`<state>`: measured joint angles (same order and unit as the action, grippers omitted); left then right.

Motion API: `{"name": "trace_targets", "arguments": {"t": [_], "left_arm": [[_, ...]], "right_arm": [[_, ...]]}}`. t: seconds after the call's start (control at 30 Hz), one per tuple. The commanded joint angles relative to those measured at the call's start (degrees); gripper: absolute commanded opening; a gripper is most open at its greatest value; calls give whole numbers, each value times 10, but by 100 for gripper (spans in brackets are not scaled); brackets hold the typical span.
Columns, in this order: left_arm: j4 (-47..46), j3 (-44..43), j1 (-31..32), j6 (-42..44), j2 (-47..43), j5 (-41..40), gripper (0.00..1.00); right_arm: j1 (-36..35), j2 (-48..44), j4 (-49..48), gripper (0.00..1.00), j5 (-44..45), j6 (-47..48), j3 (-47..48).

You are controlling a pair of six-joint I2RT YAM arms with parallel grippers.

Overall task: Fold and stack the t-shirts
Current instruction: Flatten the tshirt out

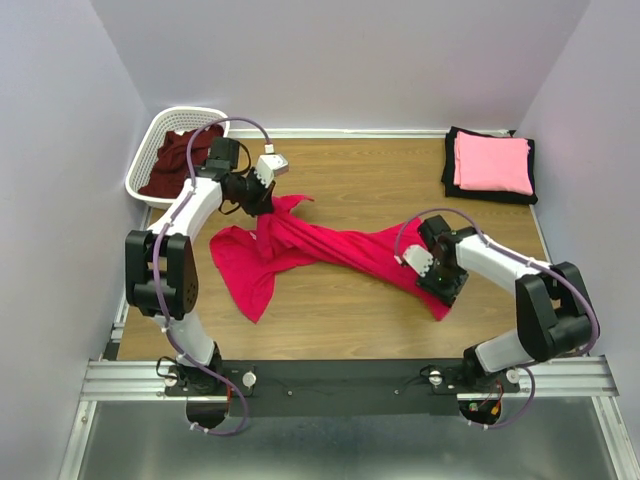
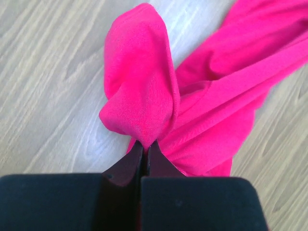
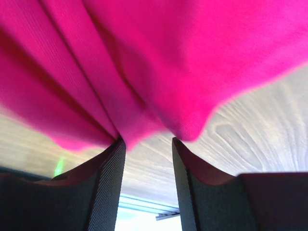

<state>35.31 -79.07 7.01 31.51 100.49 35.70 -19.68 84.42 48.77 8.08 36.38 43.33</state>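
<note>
While my left gripper [image 2: 144, 148] is shut on the crimson t-shirt [image 1: 330, 250] toward the far-left corner of the desk [image 1: 350, 180], the shirt's long axis runs to the near-right. My right gripper [image 3: 147, 142] is at that end, half open, with cloth at its tips but nothing clamped.

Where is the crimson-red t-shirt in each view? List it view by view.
Top external: crimson-red t-shirt stretched diagonally across mid-frame.
Left wrist: bunched at centre, pinched in shut jaws.
Right wrist: fills the top, above open jaws.
Shared landmark: wooden tabletop.
</note>
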Motion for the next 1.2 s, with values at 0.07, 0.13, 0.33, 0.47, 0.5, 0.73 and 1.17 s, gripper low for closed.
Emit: {"name": "trace_targets", "arguments": {"t": [0.07, 0.13, 0.33, 0.47, 0.5, 0.73, 1.17], "left_arm": [[13, 35, -16, 61, -28, -8, 0], [6, 45, -17, 47, -27, -20, 0], [-30, 38, -17, 1, 3, -54, 0], [-24, 22, -18, -7, 25, -58, 0], [-24, 21, -19, -7, 26, -59, 0], [-24, 26, -20, -4, 26, -69, 0], [-24, 23, -20, -3, 30, -75, 0]], "right_arm": [[24, -15, 79, 54, -78, -21, 136], [28, -26, 112, 55, -127, -16, 192], [25, -22, 201, 48, -198, 6, 241], [-17, -36, 188, 43, -205, -2, 183], [-32, -38, 182, 42, -200, -7, 169], [-141, -12, 144, 43, -190, -54, 119], [-204, 22, 88, 43, -154, -103, 85]]}}
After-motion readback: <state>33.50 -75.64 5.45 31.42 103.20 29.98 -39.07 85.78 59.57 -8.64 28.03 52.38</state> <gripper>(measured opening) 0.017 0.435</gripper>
